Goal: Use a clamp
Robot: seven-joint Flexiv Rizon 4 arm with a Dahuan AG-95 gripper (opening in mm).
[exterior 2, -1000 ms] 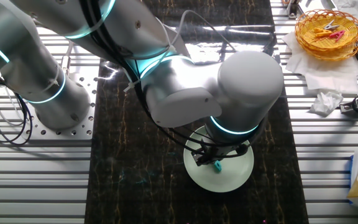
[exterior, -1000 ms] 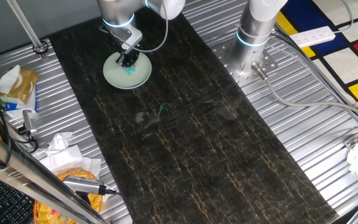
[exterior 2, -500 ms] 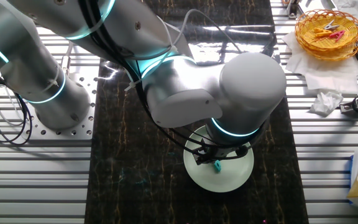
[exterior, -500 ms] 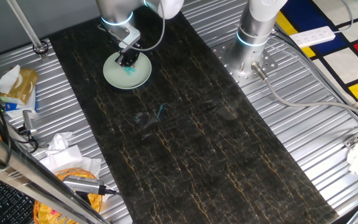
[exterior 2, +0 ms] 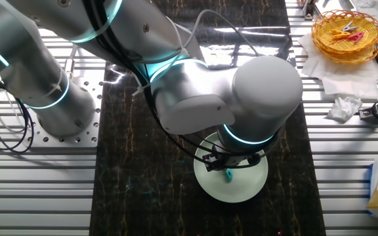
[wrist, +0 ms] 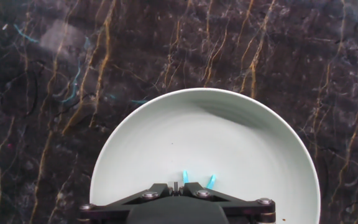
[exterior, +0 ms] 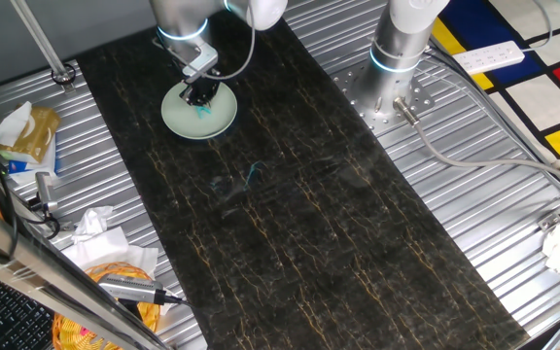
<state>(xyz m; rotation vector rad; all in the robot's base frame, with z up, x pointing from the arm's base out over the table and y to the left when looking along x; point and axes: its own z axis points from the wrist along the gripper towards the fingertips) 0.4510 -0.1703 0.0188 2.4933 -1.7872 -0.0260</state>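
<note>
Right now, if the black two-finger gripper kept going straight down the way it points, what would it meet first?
The gripper already sits at the small teal clamp, so next would likely be the round pale green plate beneath it, though depth is unclear.

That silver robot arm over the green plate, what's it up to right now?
The arm has its gripper down over the pale green plate, which sits on the dark marbled table. The black fingers are closed on the clamp, a tiny teal clip whose two tips poke out past the fingers in the hand view. The clamp is over the plate near its middle; whether it touches the plate can't be told. A basket of other clips sits off to the side.
</note>
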